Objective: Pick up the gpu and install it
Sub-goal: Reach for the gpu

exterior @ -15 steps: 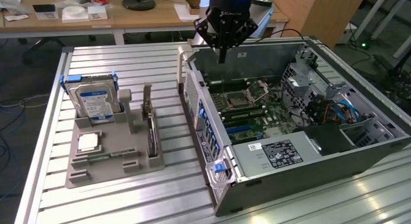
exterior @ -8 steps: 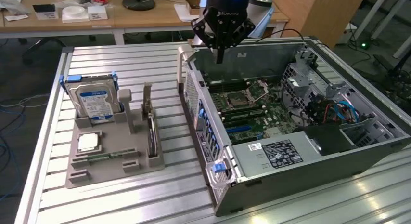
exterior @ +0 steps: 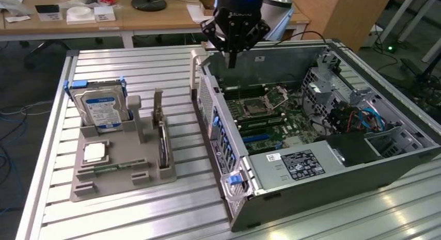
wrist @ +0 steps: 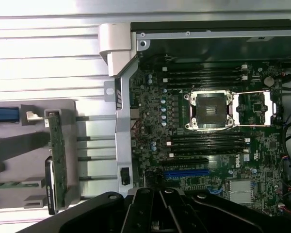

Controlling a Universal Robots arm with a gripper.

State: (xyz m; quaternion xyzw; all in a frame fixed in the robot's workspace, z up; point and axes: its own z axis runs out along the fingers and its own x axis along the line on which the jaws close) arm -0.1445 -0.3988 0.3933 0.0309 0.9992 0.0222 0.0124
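Nearest in the exterior view, the open computer case (exterior: 310,170) is lying on its side on the slatted metal surface (exterior: 138,219), with its motherboard (exterior: 276,118) facing up. On the exterior view's left of the case, a grey holder (exterior: 113,186) is sitting on the same surface. A narrow green memory stick (exterior: 110,168) is standing on its long edge in the holder. The gpu (exterior: 163,147) is standing on its long edge in a slot on the holder's case-facing side, with nothing touching it. In the wrist view its green board is showing edge-on. Further back in the holder, the hard drive (exterior: 102,110) with a blue-white label is standing upright. Farthest away, the tool (exterior: 233,62) is hanging over the far end of the case, above the motherboard and well apart from the gpu. Its fingers seem to be pressed together, grasping nothing.
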